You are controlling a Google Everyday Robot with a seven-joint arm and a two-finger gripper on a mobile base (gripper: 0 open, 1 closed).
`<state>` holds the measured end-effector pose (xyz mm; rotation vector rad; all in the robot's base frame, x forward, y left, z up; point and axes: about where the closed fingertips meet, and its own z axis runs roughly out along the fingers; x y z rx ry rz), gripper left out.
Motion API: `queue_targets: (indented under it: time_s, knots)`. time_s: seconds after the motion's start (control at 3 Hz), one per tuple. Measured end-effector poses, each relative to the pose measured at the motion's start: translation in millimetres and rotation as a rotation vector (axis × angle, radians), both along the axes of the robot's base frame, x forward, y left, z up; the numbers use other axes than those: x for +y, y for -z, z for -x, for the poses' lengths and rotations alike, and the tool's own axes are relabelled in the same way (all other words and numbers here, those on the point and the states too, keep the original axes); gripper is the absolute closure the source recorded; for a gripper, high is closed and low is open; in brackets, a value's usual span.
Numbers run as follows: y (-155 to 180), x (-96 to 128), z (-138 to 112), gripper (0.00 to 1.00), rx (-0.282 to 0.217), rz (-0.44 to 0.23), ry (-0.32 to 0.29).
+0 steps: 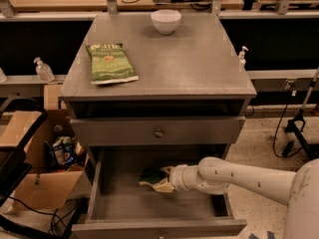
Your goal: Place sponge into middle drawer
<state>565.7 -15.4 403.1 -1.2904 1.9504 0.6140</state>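
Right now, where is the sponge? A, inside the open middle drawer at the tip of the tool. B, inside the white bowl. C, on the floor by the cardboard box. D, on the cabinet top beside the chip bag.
A: the sponge lies within the grey walls of the open middle drawer, right at the tool, which reaches in from the right.

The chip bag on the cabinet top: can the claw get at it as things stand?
Probably not directly. The claw is down inside the open middle drawer, at the sponge; the shut drawer front and the cabinet top stand between it and the chip bag. It must back out first.
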Motion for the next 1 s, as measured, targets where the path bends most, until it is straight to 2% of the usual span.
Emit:
queue_targets:
  time_s: [0.33,0.67,1.0]
  knots:
    - [0.5,1.8,0.6,0.14,0.001,-0.001,-0.003]
    - [1.0,3.4,1.2,0.00,0.003,-0.002,-0.005]
    - [1.0,3.4,1.2,0.00,0.003,-0.002,-0.005]
